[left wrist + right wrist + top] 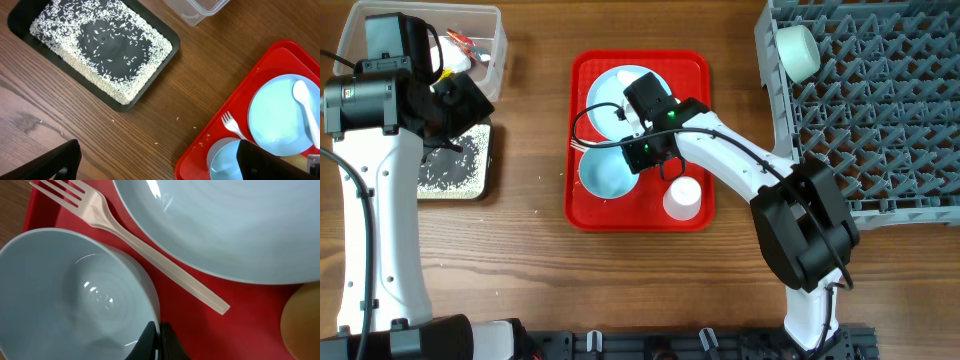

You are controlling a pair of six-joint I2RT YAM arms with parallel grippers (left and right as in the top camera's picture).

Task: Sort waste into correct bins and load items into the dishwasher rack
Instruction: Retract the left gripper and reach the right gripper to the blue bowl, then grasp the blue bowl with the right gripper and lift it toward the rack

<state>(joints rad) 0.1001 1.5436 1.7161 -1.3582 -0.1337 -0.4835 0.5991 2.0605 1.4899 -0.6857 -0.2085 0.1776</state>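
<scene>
The right gripper (pixel 159 332) is clamped on the rim of a light-blue bowl (pixel 603 172), one finger inside and one outside. The bowl sits empty at the lower left of the red tray (pixel 695 68).

Above the bowl on the same tray lies the light-blue plate (pixel 615 88), with the white spoon (pixel 305 102) resting in it. The fork (pixel 150 255) lies between bowl and plate. A white cup (pixel 682 197) stands at the tray's lower right, and a yellow cup (pixel 300 320) shows at the right edge of the right wrist view.

At the left of the overhead view, the black tray (pixel 150 82) holds rice grains (pixel 62 45) heaped along its walls. The clear tub (pixel 498 45) at upper left holds a red-and-white wrapper (pixel 460 42) and a white napkin (pixel 460 60).

The grey rack (pixel 880 120) at upper right holds one pale cup (pixel 797 50) in its upper left corner.

The left gripper (pixel 160 170) hangs above the table, fingers wide apart, holding nothing.
</scene>
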